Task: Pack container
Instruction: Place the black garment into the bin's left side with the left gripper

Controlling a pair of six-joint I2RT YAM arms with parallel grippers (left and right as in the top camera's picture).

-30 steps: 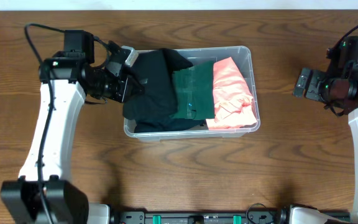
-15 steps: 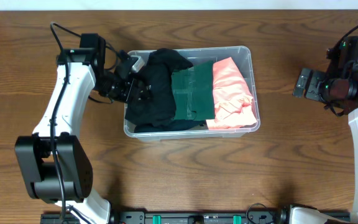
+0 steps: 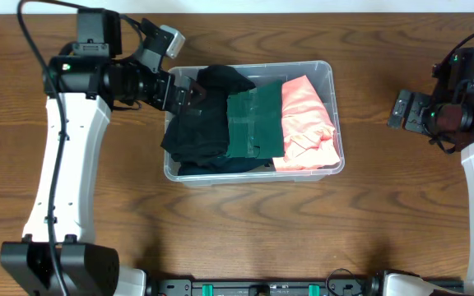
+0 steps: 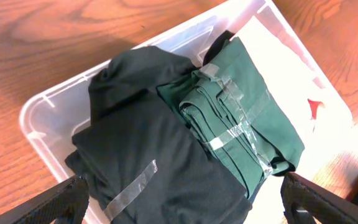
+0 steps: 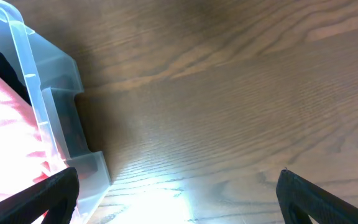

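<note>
The container [image 3: 253, 178] is a clear plastic bin in the middle of the table. It holds a folded black garment [image 3: 197, 127] at its left end, a dark green one [image 3: 255, 123] beside it and a salmon-pink one [image 3: 309, 123] at the right. My left gripper [image 3: 189, 92] hovers open over the black garment's far left part, holding nothing. In the left wrist view the left gripper [image 4: 182, 202] frames the black garment [image 4: 148, 143], the green garment [image 4: 241, 118] and the container rim [image 4: 42, 118]. My right gripper [image 3: 396, 111] stands open over bare table, to the right of the bin.
Strips of clear tape [image 4: 132, 183] lie across the black and green garments. The right wrist view shows my right gripper [image 5: 178, 199] over wood, with the container's corner [image 5: 48, 106] and some pink cloth [image 5: 5, 118] at the left. Glare brightens the table near it.
My left gripper has opened, let go of the black garment and lifted up and slightly away. The black garment has settled in the bin's left end. The right arm has stayed still.
</note>
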